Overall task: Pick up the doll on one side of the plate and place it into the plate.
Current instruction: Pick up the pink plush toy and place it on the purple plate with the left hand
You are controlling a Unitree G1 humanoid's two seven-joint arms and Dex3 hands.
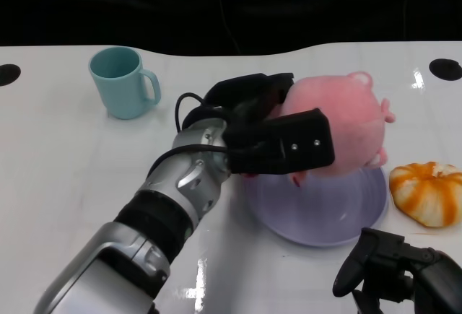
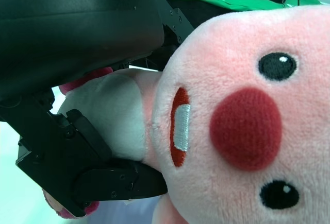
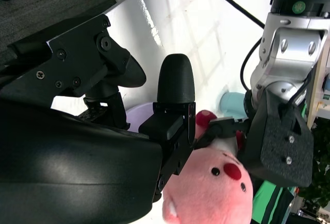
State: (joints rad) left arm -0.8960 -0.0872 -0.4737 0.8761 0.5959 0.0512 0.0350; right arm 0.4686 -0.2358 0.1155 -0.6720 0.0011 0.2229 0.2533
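Observation:
A pink plush doll (image 1: 345, 120) with a red nose and black eyes hangs just above the far part of the lilac plate (image 1: 339, 216). My left hand (image 1: 271, 130) grips the doll from its left side, fingers wrapped around its body. In the left wrist view the doll's face (image 2: 242, 131) fills the picture, with black fingers (image 2: 93, 177) against its pale belly. The right wrist view shows the doll (image 3: 211, 188) held by the left hand (image 3: 278, 141) beyond the plate (image 3: 142, 115). My right hand (image 1: 401, 271) rests near the table's front edge, empty, fingers apart.
A teal mug (image 1: 123, 81) stands at the back left of the white table. An orange-and-white pumpkin-shaped plush (image 1: 429, 191) lies just right of the plate. Black round marks (image 1: 445, 68) sit at the table's far corners.

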